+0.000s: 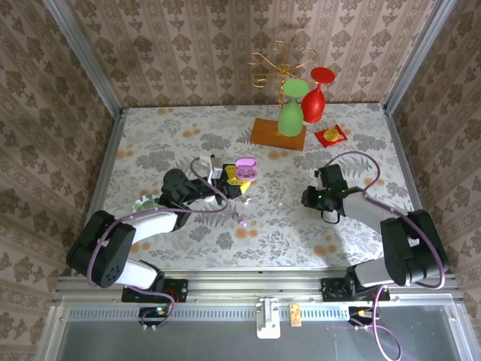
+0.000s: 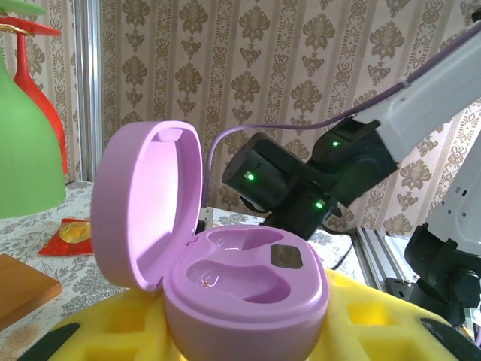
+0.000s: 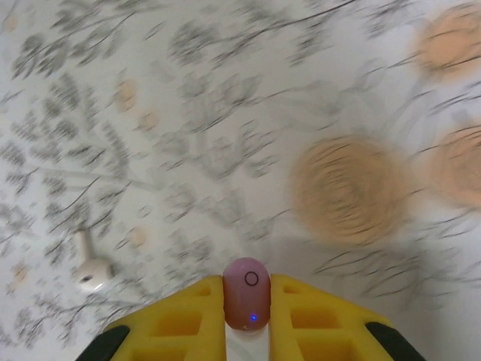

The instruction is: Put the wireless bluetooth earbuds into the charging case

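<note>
The purple charging case (image 2: pixel 248 289) is seated between the yellow fingers (image 2: pixel 376 323) of my left gripper (image 1: pixel 234 182), which is shut on it. Its lid (image 2: pixel 146 203) stands open to the left, and both wells are empty. In the top view the case (image 1: pixel 246 171) is left of centre. My right gripper (image 3: pixel 246 331) is shut on a purple earbud (image 3: pixel 246 293) with a small blue light, held just above the table. That gripper (image 1: pixel 308 199) is right of centre. A white earbud (image 3: pixel 92 267) lies on the table to its left. Another purple earbud (image 1: pixel 242 223) lies loose near the middle.
A gold rack (image 1: pixel 282 64) on a wooden base (image 1: pixel 278 134) stands at the back with a green glass (image 1: pixel 291 113) and a red glass (image 1: pixel 319 94). A red and yellow packet (image 1: pixel 331 135) lies beside it. The right arm (image 2: pixel 301 180) is well to the right of the open case.
</note>
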